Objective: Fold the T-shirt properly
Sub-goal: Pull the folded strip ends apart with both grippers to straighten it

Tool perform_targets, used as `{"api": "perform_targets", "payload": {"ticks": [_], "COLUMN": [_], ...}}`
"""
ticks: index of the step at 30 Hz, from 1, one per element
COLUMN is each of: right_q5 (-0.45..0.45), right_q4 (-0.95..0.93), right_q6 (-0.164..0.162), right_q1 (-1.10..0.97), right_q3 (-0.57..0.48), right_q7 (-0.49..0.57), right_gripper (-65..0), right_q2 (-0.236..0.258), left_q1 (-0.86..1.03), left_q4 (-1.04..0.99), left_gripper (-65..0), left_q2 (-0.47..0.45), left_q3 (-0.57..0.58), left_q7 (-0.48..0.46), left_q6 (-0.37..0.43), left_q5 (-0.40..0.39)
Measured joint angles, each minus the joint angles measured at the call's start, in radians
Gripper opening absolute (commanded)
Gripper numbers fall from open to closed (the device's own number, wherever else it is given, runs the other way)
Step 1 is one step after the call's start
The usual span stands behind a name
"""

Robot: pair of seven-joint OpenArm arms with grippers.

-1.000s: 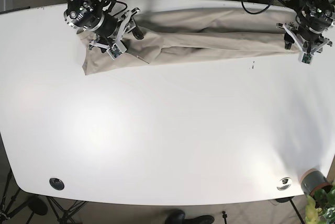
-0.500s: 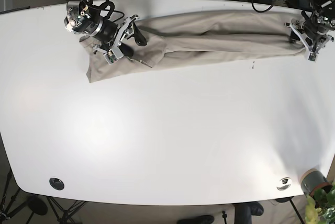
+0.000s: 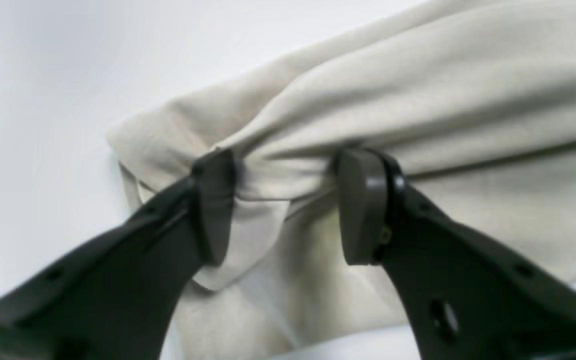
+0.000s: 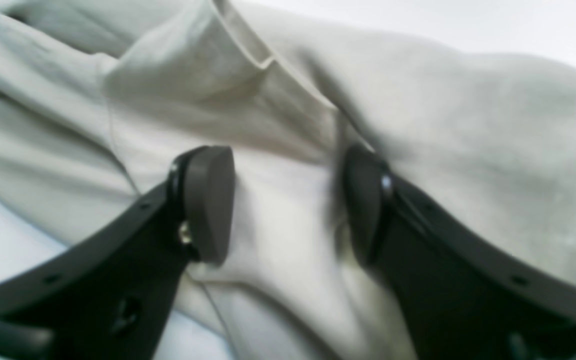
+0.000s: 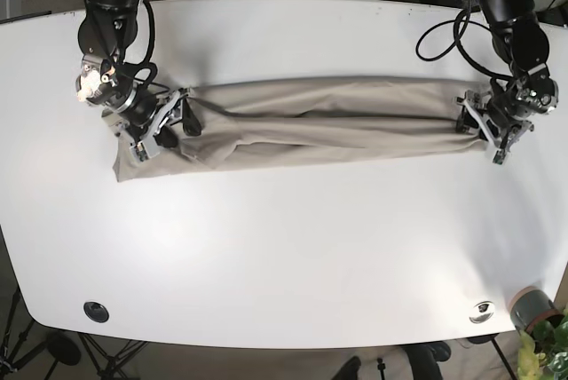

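Observation:
The beige T-shirt [image 5: 319,127] lies stretched in a long, narrow band across the white table [image 5: 284,247]. My left gripper [image 5: 484,124] is at the band's right end. In the left wrist view the left gripper [image 3: 285,205] is open, its pads apart with a bunched fold of T-shirt [image 3: 418,100] spanning the gap. My right gripper [image 5: 167,127] sits on the band's left end. In the right wrist view the right gripper [image 4: 288,205] is open too, fingers spread over creased T-shirt [image 4: 493,150] cloth near a hem.
Two round grommets [image 5: 96,312] [image 5: 482,311] sit near the table's front corners. A plant pot [image 5: 532,307] stands off the front right corner. Cables and stands crowd the far edge.
Both grippers and the T-shirt have come from the table's far edge toward the middle. The shirt now lies lower and straighter.

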Motion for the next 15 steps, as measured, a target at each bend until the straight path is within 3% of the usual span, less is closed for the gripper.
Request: {"api": "perform_targets", "payload": {"ticks": [9, 15], "right_q5": [-0.01, -0.009], "right_q4": [-0.063, -0.062], "right_q6": [-0.006, -0.007], "right_q1": [0.052, 0.05], "right_q3": [0.0, -0.001], "right_q7": [0.018, 0.018], "right_gripper": [-30.8, -30.8], "right_q2": [0.03, 0.03], "left_q1": [-0.004, -0.001], "left_q4": [0.097, 0.173], "left_gripper": [-33.1, -24.9], "left_q2": [0.022, 0.016], "left_q3": [-0.006, -0.146], "left_q7": [0.042, 0.165], "left_q6": [0.001, 0.0], "left_q5": [-0.001, -0.257]}}
